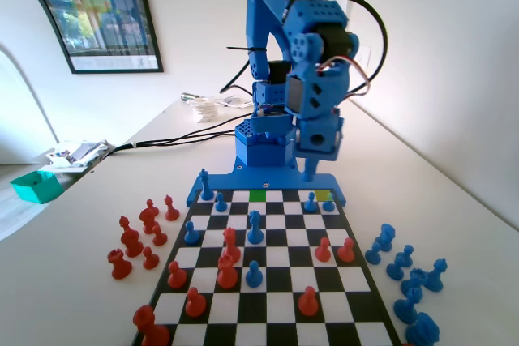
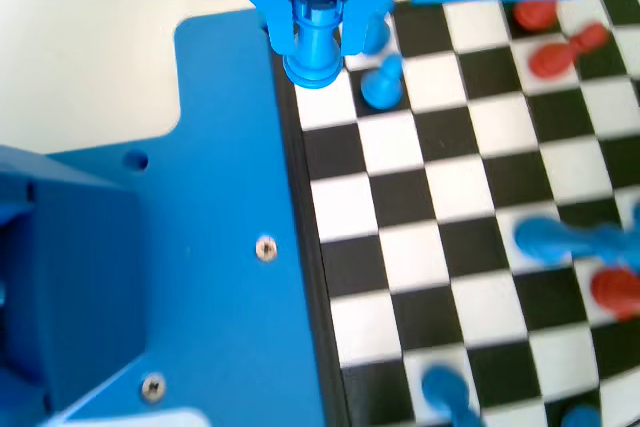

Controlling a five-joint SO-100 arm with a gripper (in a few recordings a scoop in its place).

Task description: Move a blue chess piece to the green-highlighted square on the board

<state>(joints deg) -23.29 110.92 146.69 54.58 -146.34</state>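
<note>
Wrist view: my gripper (image 2: 318, 22) has its two jaws closed around a blue rook (image 2: 316, 32) (crenellated top, plainly a rook), one jaw on each side of its stem. The rook's base hangs in the air, lifted off the board (image 2: 440, 247), next to the blue base plate (image 2: 230, 197). A blue pawn (image 2: 383, 82) stands just beside it, one square further into the board.

Fixed view: my gripper (image 1: 310, 169) hangs low over the far row, right of centre, near the yellow-green square (image 1: 323, 195). The green-highlighted square (image 1: 257, 194) lies in the same far row, well to the left of my gripper, nothing standing on it. Red pieces (image 1: 138, 237) grouped off the board's left side, blue pieces (image 1: 405, 269) off the right
</note>
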